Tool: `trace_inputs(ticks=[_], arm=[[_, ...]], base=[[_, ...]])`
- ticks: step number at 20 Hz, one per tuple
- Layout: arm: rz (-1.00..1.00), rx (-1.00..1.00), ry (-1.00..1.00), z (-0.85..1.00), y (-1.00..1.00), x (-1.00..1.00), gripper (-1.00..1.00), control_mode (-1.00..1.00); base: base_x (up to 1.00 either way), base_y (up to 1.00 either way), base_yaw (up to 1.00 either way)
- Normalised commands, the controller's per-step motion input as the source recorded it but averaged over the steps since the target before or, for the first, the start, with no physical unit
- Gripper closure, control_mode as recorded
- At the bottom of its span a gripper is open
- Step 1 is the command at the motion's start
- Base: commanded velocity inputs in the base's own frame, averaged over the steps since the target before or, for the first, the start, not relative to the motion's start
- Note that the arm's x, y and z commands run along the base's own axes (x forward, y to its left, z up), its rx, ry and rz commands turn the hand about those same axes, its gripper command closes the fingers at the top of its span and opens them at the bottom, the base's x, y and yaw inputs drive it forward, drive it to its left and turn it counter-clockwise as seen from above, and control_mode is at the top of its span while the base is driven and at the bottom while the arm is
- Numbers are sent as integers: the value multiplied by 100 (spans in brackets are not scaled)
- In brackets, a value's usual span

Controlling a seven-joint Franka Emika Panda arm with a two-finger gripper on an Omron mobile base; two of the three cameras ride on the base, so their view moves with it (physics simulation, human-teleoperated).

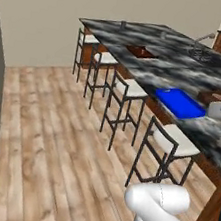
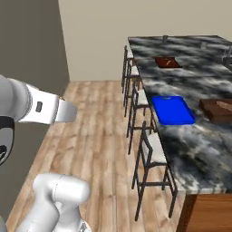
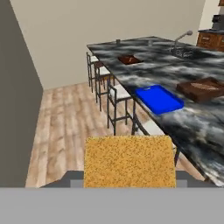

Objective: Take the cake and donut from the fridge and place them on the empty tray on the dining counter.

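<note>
1. While the hand view looked out over the room, a tan-brown speckled square, the cake (image 3: 129, 161), sat low in the middle of the frame, right between the dark finger tips, with the gripper (image 3: 129, 177) clamped on it
2. Up the right half of that view ran the dining counter (image 3: 192, 116), black marble with pale veins, and the blue tray (image 3: 159, 99) lay bare near its front edge, centre right
3. Right of the blue tray, close beside it, a dark brown wooden tray (image 3: 201, 89) rested on the same top
4. From the left base view the blue tray (image 1: 179, 103) showed at right of centre on the marble (image 1: 144, 37), with a row of white-seated bar stools (image 1: 170, 142) along the counter's near side over a wooden floor (image 1: 52, 139)
5. From the right base view the blue tray (image 2: 172, 110) lay at centre right, the brown wooden tray (image 2: 217, 110) at the right edge, and a small brown square dish (image 2: 167, 62) farther back on the counter (image 2: 199, 149)
6. A white arm link (image 2: 36, 106) crossed the left side of the right base view
</note>
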Motion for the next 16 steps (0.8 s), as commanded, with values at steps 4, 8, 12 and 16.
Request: trace_inputs(ticks=[4,8,12,16], arm=[[0,0,0,0,0,0,100,100],[0,0,0,0,0,0,100,100],[0,0,0,0,0,0,100,100],[0,0,0,0,0,0,100,100]], base=[[100,97,-61],[100,91,-66],[100,89,-67],[100,90,-66]])
